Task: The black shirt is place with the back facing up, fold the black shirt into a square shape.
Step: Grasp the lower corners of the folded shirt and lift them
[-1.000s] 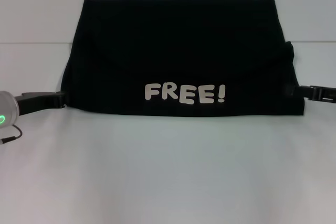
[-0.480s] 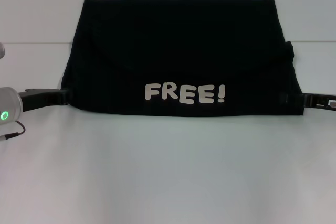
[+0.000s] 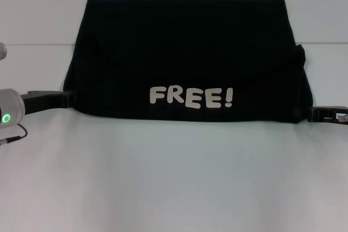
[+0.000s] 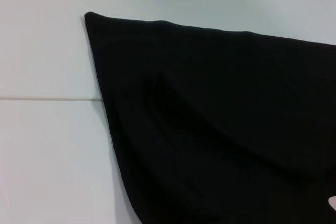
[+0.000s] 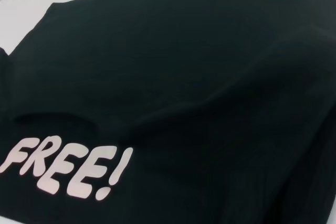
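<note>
Large matte-black soft cloth shirt (image 3: 187, 61) lies flat on the white table (image 3: 174, 177), folded into a broad trapezoid, wider at the near edge. White "FREE!" lettering (image 3: 191, 97) faces up along the near hem, so a printed panel has been turned over onto the top. A small bump of cloth sticks out at the shirt's right edge, part-way up.

Change over the last second: the right gripper (image 3: 321, 114) has slipped lower and outward along the near right corner of the shirt. A second ago it sat higher; now it shows at the frame edge, right at the corner of the cloth. The left gripper (image 3: 60, 100) has barely shifted; it stays at the near left corner, touching the cloth edge. The shirt's outline has changed only at the near right corner, which has been drawn inward.

Finger state: cannot tell for either gripper; the tips merge with the black cloth, and neither wrist view shows fingers. Left wrist view shows only the shirt's far left corner and a soft crease; right wrist view shows the lettering and smooth fabric.

Judgement: one fold looks finished and laid down, and the right arm seems to be moving in to grasp. The shape is still wider than deep, so side folds are likely still needed for a square.
</note>
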Controlling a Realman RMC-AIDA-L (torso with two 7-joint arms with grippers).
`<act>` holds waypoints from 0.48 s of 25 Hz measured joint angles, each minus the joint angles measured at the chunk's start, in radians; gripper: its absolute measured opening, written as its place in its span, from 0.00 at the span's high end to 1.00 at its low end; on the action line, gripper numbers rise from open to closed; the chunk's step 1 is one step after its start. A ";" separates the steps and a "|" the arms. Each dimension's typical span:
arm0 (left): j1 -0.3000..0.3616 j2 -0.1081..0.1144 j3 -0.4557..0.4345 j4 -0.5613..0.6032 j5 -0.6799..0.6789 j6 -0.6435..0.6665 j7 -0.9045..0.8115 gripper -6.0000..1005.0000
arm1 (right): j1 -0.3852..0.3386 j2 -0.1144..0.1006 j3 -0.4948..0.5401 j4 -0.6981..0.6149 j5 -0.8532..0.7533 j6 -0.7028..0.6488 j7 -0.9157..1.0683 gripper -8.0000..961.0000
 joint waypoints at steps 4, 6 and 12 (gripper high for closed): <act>0.003 0.000 -0.006 0.003 0.000 0.004 -0.004 0.98 | -0.010 -0.001 0.013 -0.007 0.009 -0.042 -0.029 0.91; 0.012 0.000 -0.010 0.015 0.000 0.020 -0.015 0.98 | -0.018 -0.006 0.027 -0.008 0.013 -0.070 -0.043 0.95; 0.087 -0.007 -0.014 0.142 0.000 0.240 -0.083 0.98 | -0.078 -0.023 0.052 -0.046 0.013 -0.173 -0.065 0.96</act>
